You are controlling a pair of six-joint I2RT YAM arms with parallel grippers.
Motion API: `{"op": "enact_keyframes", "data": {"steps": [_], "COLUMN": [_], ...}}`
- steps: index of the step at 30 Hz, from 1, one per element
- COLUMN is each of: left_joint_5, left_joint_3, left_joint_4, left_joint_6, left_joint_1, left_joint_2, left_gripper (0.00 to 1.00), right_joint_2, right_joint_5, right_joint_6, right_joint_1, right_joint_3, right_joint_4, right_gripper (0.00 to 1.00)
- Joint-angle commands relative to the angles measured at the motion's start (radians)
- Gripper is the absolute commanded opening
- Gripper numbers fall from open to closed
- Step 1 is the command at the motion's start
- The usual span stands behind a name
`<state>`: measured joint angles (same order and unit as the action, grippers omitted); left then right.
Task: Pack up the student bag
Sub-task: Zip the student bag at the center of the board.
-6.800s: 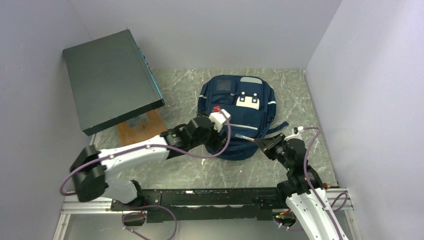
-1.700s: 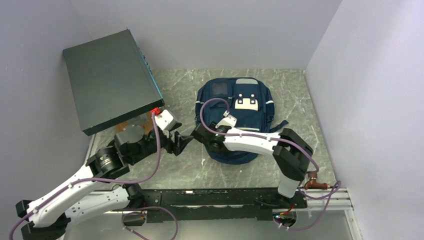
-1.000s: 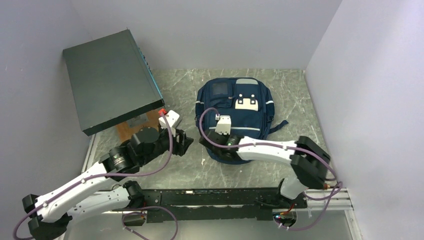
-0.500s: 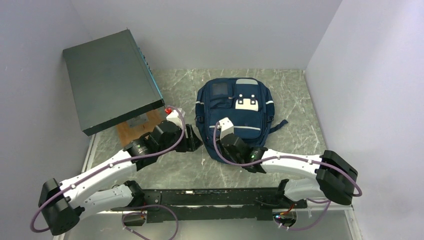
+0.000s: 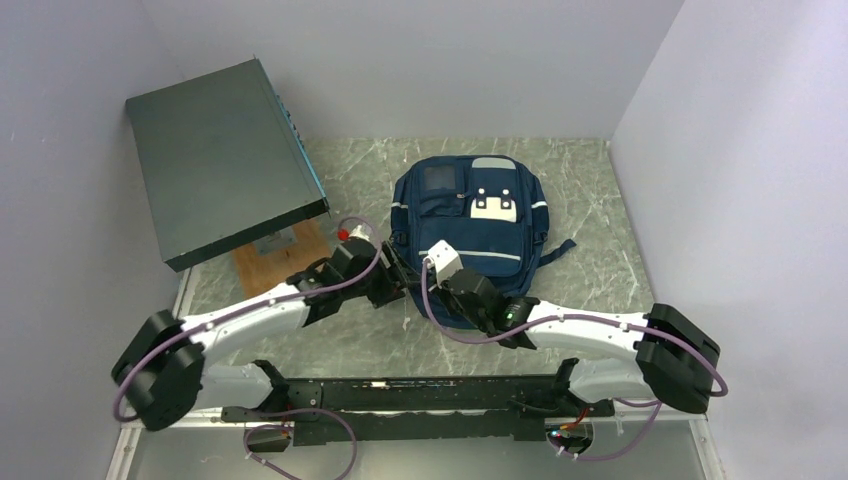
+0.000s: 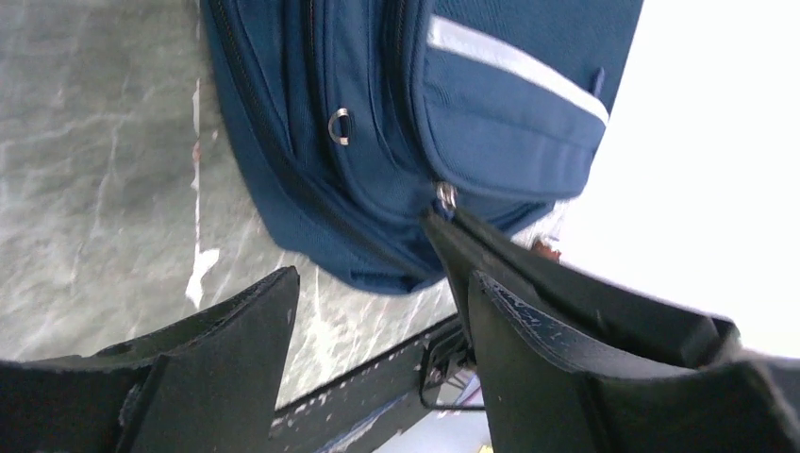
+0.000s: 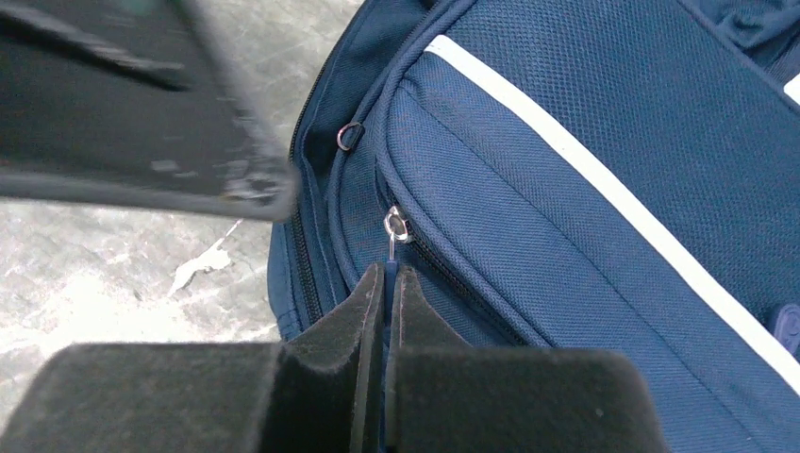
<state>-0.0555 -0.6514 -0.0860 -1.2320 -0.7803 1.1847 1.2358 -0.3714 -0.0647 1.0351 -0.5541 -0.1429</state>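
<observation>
Pinching, right pincer: its jaws were pressed together on the thin zip pull, which hung from a small metal ring on the front-pocket zip; nothing else was between them
Left pincer: stood wide with nothing in it, low over the table just beside the bag's near left corner and close to the right pincer's tip
Student bag: lay flat on the marbled table near the middle, front pocket up, with a dark strap trailing to the right; the other zips in view looked shut
Second zip ring: sat on the neighbouring track, just to the left of the held one, and was untouched
Surroundings: a big dark flat box sat at the far left over a wooden board, both well apart from the bag
Step judged: drawing the pocket zip shut after a slim item went in, so the packing itself looked well along
Risk, slip: the pull was thin and caught only at the fingertips, so a tug off the line of the track could twist it free
Risk, drag: the bag was soft and nothing pinned it down, so the whole bag might slide along the smooth top instead of the zip running
Risk, clash: the two pincers were very near each other, so a sweep along the zip could knock the right one into the left one's open fingers
Risk, wrong grab: if the left pincer closed to steady the fabric, it could snag the second ring or bunch the cloth across the track and jam the slider
</observation>
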Motion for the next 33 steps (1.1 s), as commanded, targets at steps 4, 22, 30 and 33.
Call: {"op": "enact_keyframes", "data": {"steps": [4, 22, 30, 33], "left_joint_5": [0.046, 0.123, 0.065, 0.065], "left_joint_3": [-0.051, -0.039, -0.149, -0.153], "left_joint_4": [0.205, 0.265, 0.254, 0.265], "left_joint_6": [-0.180, -0.072, -0.096, -0.086], "left_joint_1": [0.003, -0.001, 0.014, 0.016], "left_joint_2": [0.200, 0.140, 0.294, 0.325], "left_gripper": [0.62, 0.62, 0.52, 0.51], "right_joint_2": [-0.076, -0.084, -0.065, -0.067], "right_joint_5": [0.082, 0.110, 0.090, 0.090], "right_joint_6": [0.129, 0.186, 0.197, 0.201], "right_joint_1": [0.006, 0.006, 0.006, 0.006], "right_joint_3": [-0.010, -0.026, -0.066, -0.068], "right_joint_4": [-0.024, 0.032, 0.062, 0.084], "right_gripper": [0.00, 0.00, 0.00, 0.00]}}
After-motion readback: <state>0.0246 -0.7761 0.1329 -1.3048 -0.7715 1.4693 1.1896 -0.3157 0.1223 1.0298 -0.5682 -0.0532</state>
